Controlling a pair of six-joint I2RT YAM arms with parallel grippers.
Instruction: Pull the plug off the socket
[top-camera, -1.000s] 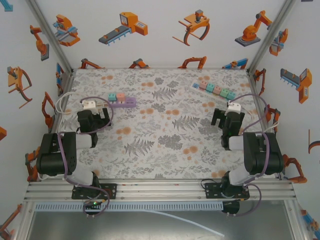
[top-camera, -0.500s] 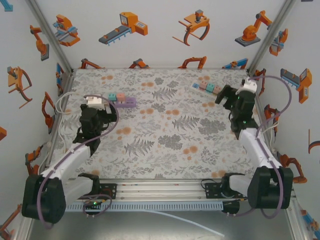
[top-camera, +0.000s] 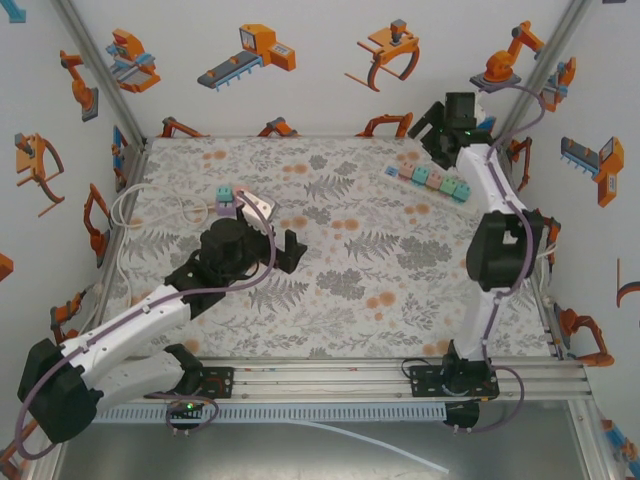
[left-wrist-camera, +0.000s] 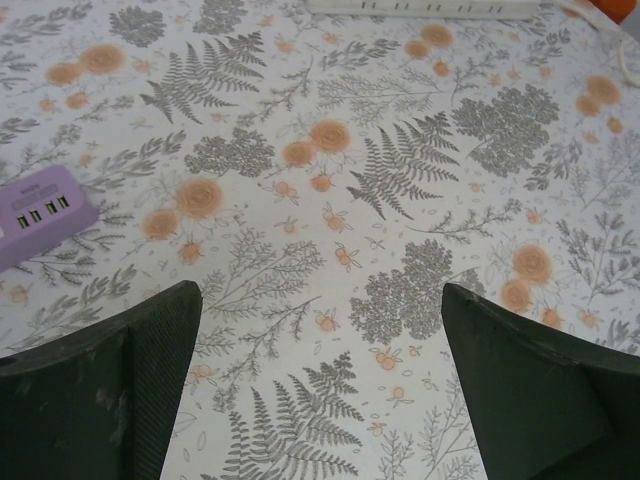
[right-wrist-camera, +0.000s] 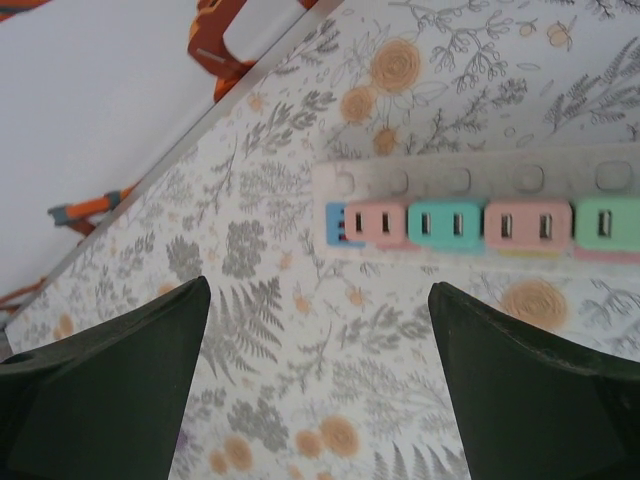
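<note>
My right gripper (right-wrist-camera: 318, 290) hangs over the far right corner of the table (top-camera: 350, 265). Its jaws are well apart and nothing is between them. Below it in the wrist view lies the white power strip (right-wrist-camera: 470, 178) with a row of cube plugs (right-wrist-camera: 445, 225) seated in it. After a bare blue socket at the strip's end they run pink, teal, pink and green, packed side by side, and the green one is cut off by the frame edge. The gripper is clear of them and touches neither strip nor plugs. From the overhead camera the strip lies slanted, close to the right edge and near the back wall. The gripper is above the strip's far end.

My left gripper (left-wrist-camera: 320, 295) is out over the left half of the table with its jaws spread wide and holding nothing. Bare floral cloth shows between the fingers. A purple power strip (left-wrist-camera: 40, 212) lies off to the left of the left finger in that wrist view, apart from it, with its row of small ports facing up. From overhead this strip sits in the far left part of the table with a teal plug (top-camera: 225, 193) on it. The left wrist covers the rest of the strip, so I can't tell what else is plugged in there. A white cable (top-camera: 122, 215) loops along the left edge.
</note>
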